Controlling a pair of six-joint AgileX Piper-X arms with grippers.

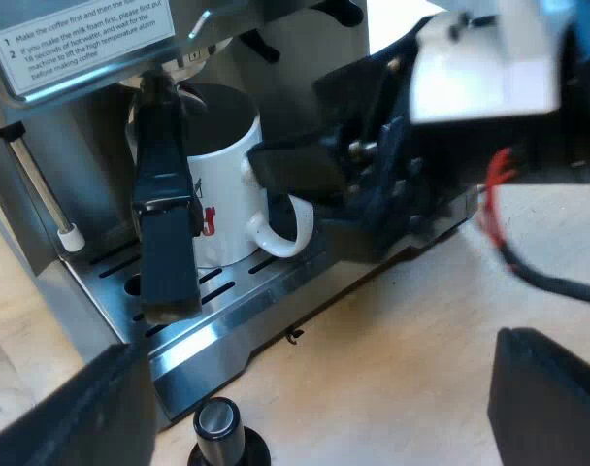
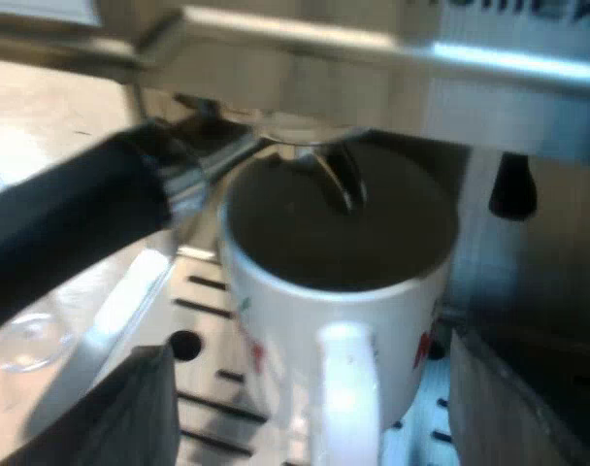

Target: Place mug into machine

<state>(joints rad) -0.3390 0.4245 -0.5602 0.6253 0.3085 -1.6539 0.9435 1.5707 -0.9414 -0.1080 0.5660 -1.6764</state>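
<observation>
The left gripper (image 1: 314, 388) hangs wide open and empty over bare table, just off the front edge of the drip tray (image 1: 232, 335). A tamper (image 1: 217, 432) with a silver knob stands near that edge. Above the tray, the holder's dark handle (image 1: 166, 233) juts out in front of the white mug (image 1: 222, 184). The mug sits on the tray under the spouts of the espresso machine (image 1: 52, 116). The right gripper (image 2: 319, 427) is open, one finger at each side of the mug's handle, gripping nothing. Slotted tray shows between one finger and the mug wall.
</observation>
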